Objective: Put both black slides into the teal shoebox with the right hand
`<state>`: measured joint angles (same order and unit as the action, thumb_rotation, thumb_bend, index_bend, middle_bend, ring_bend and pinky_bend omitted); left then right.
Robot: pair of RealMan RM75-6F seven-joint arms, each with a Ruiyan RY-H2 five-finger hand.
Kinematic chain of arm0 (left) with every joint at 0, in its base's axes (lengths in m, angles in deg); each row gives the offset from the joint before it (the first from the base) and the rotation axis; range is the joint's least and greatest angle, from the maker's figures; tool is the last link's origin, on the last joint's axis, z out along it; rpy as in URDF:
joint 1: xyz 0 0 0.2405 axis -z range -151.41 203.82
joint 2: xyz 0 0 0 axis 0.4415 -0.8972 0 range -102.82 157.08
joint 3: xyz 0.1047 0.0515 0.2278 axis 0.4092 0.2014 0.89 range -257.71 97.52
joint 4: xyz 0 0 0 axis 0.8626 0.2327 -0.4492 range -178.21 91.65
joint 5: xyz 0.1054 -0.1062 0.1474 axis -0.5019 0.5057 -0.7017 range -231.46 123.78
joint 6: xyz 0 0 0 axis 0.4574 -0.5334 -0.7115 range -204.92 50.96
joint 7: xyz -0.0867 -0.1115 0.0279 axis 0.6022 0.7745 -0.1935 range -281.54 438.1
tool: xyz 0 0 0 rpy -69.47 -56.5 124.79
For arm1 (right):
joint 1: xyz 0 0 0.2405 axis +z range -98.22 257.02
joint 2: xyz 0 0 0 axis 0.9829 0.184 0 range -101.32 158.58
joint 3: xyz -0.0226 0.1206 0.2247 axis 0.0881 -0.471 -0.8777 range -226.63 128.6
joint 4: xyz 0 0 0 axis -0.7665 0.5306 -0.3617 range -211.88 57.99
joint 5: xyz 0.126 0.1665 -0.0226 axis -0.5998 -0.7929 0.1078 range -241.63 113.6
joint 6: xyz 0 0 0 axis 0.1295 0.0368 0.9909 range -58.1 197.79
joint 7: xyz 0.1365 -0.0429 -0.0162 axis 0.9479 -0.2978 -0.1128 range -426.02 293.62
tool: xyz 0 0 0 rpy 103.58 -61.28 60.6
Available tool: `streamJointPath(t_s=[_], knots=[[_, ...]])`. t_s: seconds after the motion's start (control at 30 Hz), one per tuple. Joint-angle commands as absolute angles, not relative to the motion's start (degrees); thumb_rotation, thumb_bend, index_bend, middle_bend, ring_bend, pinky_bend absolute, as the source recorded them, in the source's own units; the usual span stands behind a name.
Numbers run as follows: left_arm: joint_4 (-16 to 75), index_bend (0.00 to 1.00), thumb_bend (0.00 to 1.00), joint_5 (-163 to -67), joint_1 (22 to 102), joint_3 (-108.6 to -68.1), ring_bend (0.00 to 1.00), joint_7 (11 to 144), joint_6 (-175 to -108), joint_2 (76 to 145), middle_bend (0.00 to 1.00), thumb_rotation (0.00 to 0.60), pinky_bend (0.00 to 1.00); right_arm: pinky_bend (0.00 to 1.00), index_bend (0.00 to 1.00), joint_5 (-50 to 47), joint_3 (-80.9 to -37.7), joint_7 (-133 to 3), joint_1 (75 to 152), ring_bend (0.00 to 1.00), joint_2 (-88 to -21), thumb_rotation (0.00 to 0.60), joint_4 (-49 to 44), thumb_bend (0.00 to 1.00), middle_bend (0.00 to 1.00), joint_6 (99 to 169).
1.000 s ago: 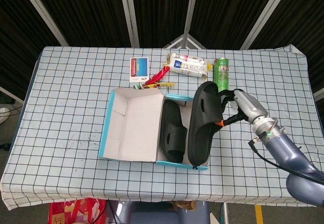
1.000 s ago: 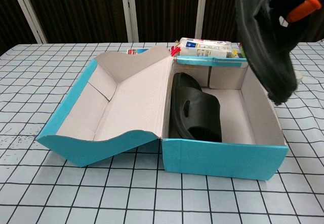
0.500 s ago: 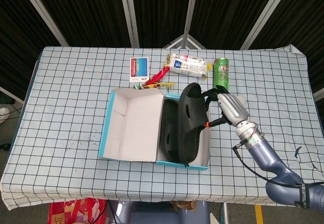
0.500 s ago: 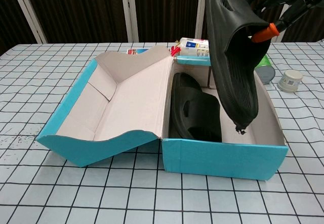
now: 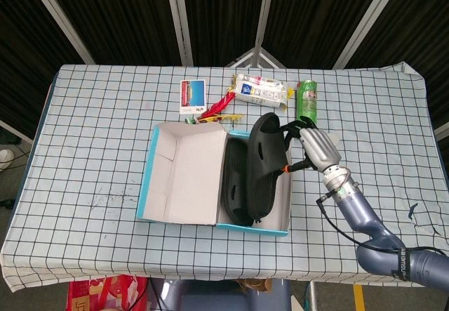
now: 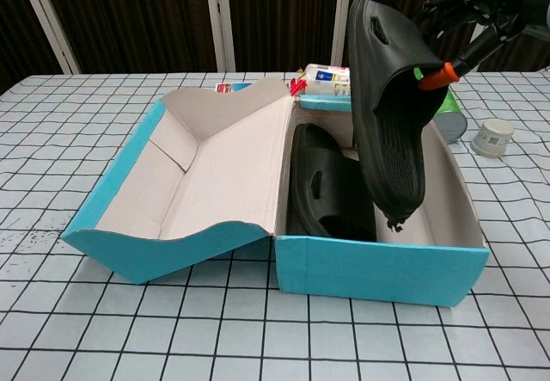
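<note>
One slide (image 6: 331, 192) lies inside the shoebox (image 6: 378, 269); the right hand (image 5: 316, 149) grips the second slide (image 6: 387, 114), tilted above the shoebox, not yet set down.

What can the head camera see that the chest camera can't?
Only the head view shows the whole checkered table, the card flat on it, and the right arm. Only the chest view clearly shows the small white-lidded jar. Both show the teal shoebox, one slide inside, and the right hand holding the second slide tilted over it.
</note>
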<state>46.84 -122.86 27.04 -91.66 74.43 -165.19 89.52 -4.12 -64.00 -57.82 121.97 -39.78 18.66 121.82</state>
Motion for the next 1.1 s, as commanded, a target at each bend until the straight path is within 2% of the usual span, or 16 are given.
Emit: streamJointPath(t_s=[0.03,0.4,1.1], knots=[[46.8,0.10,0.37,-122.9,27.1,-91.7,0.00,74.5,-165.2,89.5,0.04,0.600,0.09,0.00,0.57,-3.6,-62.9,-57.8,121.5,0.19,-41.4,0.600,16.8,0.53,0.55,121.2],[46.7,0.10,0.37,-122.7,27.1,-91.8,0.00,74.6,-165.2,89.5,0.04,0.600,0.09,0.00,0.57,-1.7,-62.3,-56.5,120.9,0.19,-44.7,0.600,13.0,0.53,0.55,120.8],[46.8,0.10,0.37,-122.8,27.3,-91.7,0.00,74.0,-165.2,89.8,0.04,0.600,0.09,0.00,0.57,1.3,-60.0,-54.6,120.0,0.19,-45.7,0.600,9.8,0.53,0.55,116.4]])
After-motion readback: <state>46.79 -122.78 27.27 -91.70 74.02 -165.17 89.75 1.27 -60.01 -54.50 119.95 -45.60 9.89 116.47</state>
